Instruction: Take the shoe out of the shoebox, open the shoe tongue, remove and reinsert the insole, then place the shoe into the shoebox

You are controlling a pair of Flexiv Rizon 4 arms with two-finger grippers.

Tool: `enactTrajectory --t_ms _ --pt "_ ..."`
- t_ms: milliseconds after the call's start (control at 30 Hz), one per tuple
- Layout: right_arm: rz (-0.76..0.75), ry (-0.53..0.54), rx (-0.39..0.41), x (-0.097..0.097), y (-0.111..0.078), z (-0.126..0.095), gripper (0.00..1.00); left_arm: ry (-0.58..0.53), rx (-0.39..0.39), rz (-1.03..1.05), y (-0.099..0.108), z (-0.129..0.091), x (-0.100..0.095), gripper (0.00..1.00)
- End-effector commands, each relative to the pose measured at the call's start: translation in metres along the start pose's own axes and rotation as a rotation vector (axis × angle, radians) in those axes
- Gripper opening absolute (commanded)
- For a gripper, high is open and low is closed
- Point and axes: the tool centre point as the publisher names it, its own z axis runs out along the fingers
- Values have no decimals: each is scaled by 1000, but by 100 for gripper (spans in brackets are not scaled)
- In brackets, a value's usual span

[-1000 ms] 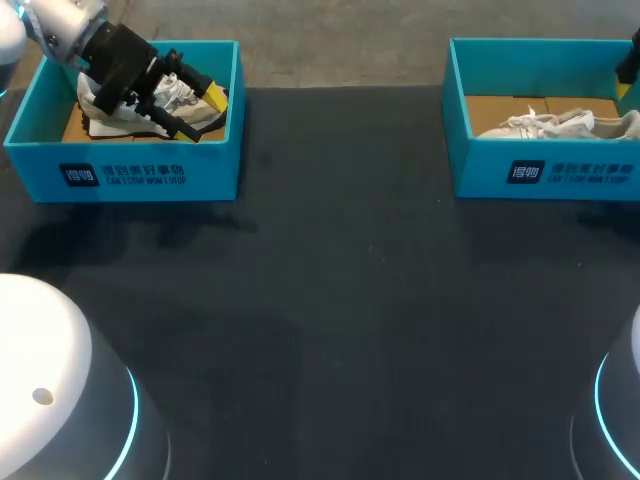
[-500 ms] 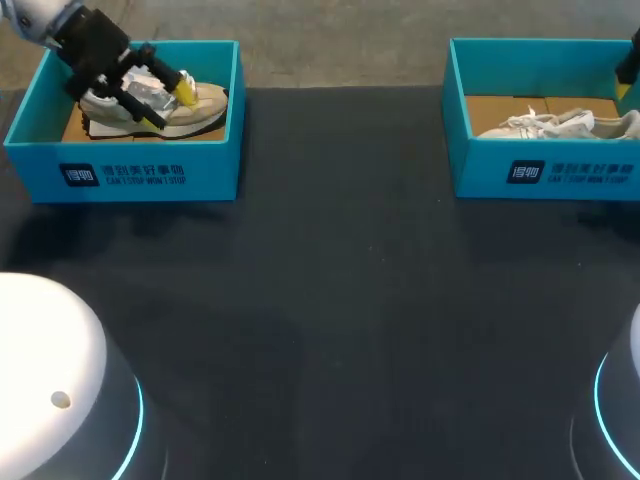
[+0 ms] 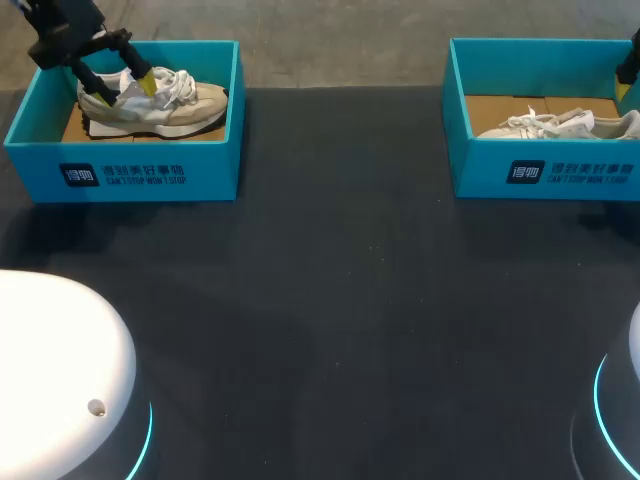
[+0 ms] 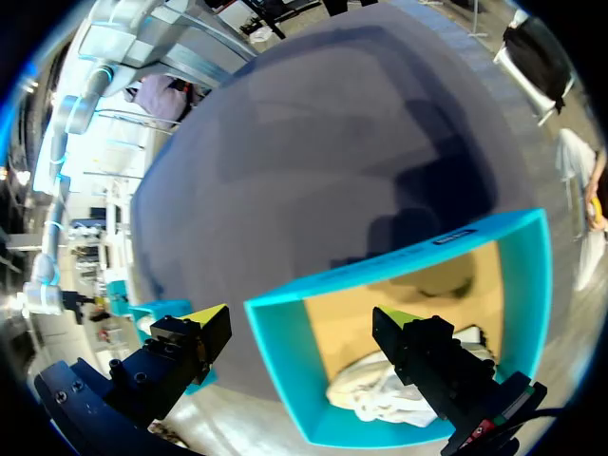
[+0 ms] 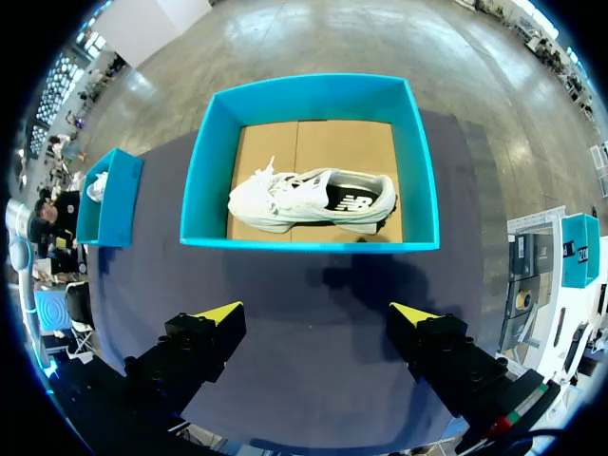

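A beige shoe [image 3: 155, 102] lies on its sole in the left teal shoebox [image 3: 140, 170]. My left gripper [image 3: 110, 80] hangs open over the box's far left corner, above the heel and apart from it. In the left wrist view one finger of that gripper [image 4: 302, 321] is over the box [image 4: 285, 351] and the other is outside its wall; the shoe [image 4: 375, 394] lies under it. A white shoe [image 5: 309, 199] lies in the right shoebox [image 5: 313, 90]. My right gripper [image 5: 316, 315] is open and empty, high above the table on the near side of that box.
The two boxes stand at the table's far left and far right [image 3: 545, 170]. Dark bare tabletop [image 3: 340, 280] spreads between and in front of them. The bases of my arms fill the near corners of the head view.
My left gripper has drawn back to the far left, off the beige shoe, which now lies flat in its box. The right arm has not moved.
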Motion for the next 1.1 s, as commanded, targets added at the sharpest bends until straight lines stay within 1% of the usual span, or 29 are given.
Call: enactTrajectory --t_ms 33,100,133,200,267,767,800,867,933,1067,1100 --pt "0 0 -3 0 -1 0 100 131 -16 -15 3 -6 8 100" --pt "0 0 -3 0 -1 0 100 212 -49 -25 4 -6 16 100" --pt "0 0 -3 0 -1 0 100 217 -54 -33 5 -7 19 100" --pt "0 0 -3 0 -1 0 100 255 -88 -48 6 -8 25 100" --pt "0 0 -3 0 -1 0 100 255 -114 -77 6 -9 29 100" --pt "0 0 -3 0 -1 0 100 249 -107 -83 6 -8 30 100" --pt "0 0 -3 0 -1 0 100 275 -103 -83 7 -8 31 100" --pt "0 0 -3 0 -1 0 100 308 -112 -91 10 -9 38 100" --pt "0 0 -3 0 -1 0 100 351 -105 -82 16 -10 47 100" --pt "0 0 -3 0 -1 0 100 417 -108 -101 33 -12 71 100" --pt "0 0 -3 0 -1 0 100 439 -98 -103 38 -11 77 100"
